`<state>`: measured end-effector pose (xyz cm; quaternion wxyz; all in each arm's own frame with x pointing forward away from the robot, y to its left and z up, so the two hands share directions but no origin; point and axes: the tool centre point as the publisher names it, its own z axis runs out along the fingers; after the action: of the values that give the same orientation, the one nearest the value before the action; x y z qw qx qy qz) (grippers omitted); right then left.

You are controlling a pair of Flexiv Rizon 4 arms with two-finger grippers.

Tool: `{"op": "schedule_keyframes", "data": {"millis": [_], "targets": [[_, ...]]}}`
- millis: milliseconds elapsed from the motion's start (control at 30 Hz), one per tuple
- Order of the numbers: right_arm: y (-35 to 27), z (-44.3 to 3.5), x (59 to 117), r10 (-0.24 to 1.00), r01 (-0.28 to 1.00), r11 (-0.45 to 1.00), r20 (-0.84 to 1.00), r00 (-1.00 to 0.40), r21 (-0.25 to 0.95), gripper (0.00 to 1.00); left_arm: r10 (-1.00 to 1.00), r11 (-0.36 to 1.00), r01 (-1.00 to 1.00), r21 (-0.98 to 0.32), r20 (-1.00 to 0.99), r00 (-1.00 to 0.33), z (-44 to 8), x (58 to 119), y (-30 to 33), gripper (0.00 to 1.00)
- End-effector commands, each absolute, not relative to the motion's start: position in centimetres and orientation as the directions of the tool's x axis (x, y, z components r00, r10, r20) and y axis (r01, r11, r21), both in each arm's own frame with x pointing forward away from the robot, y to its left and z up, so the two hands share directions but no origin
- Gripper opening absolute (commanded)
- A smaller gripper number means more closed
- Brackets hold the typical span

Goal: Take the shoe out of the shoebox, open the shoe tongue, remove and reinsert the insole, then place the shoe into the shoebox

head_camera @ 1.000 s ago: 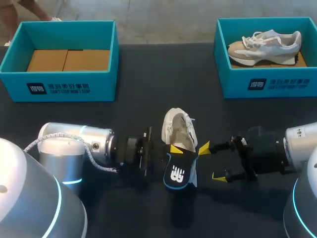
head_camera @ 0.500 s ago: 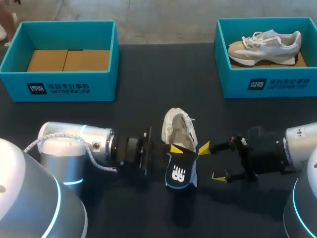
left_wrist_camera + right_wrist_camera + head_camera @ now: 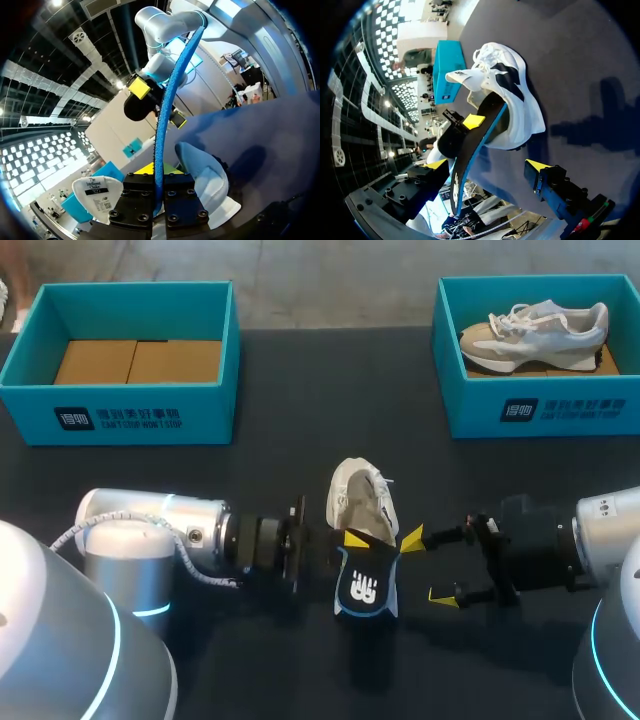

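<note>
The left shoebox [image 3: 150,412], showing only its cardboard lining, is standing well to the left of the shoe and beyond it. The left gripper [image 3: 350,543] is reaching in just left of the shoe, its fingers closed flat on the dark insole [image 3: 365,588], which is slanting logo-side up over the near end of the shoe. The pale shoe [image 3: 360,498] is sitting mid-table, tongue raised; whether the insole's far end is inside it cannot be told. The right gripper [image 3: 428,567] is waiting just right of the shoe, jaws wide apart and gripping nothing. The right shoebox [image 3: 560,412], far right of the shoe, is holding a second shoe [image 3: 535,328]. The insole is likely light and floppy, best pinched near the heel; the shoe, soft above, should take a grip at its heel collar.
</note>
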<state>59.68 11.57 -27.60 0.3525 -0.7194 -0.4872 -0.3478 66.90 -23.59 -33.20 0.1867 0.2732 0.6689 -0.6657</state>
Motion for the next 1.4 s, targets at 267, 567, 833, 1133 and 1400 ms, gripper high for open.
{"op": "schedule_keyframes", "data": {"millis": [267, 567, 833, 1133, 1400], "targets": [[11.6, -27.5, 59.5, 0.457, 0.946, -0.279, 0.843, 0.284, -0.167, 1.00, 0.125, -0.024, 0.608, -0.794, -0.605, -0.786, -33.9, 67.4, -24.0, 0.00], [11.6, -27.5, 59.5, 0.457, 0.946, -0.279, 0.843, 0.284, -0.167, 1.00, 0.132, -0.006, 0.609, -0.794, -0.604, -0.786, -34.3, 68.0, -24.1, 0.00], [11.6, -27.5, 59.5, 0.457, 0.946, -0.279, 0.843, 0.284, -0.167, 1.00, 0.141, 0.015, 0.619, -0.786, -0.611, -0.779, -34.6, 68.4, -24.1, 0.00], [11.6, -27.5, 59.5, 0.457, 0.946, -0.279, 0.843, 0.284, -0.167, 1.00, 0.145, 0.027, 0.618, -0.786, -0.608, -0.780, -34.7, 68.5, -24.0, 0.00], [11.6, -27.5, 59.5, 0.457, 0.946, -0.279, 0.843, 0.284, -0.167, 1.00, 0.137, 0.024, 0.611, -0.791, -0.603, -0.786, -34.5, 68.1, -23.8, 0.00]]}}
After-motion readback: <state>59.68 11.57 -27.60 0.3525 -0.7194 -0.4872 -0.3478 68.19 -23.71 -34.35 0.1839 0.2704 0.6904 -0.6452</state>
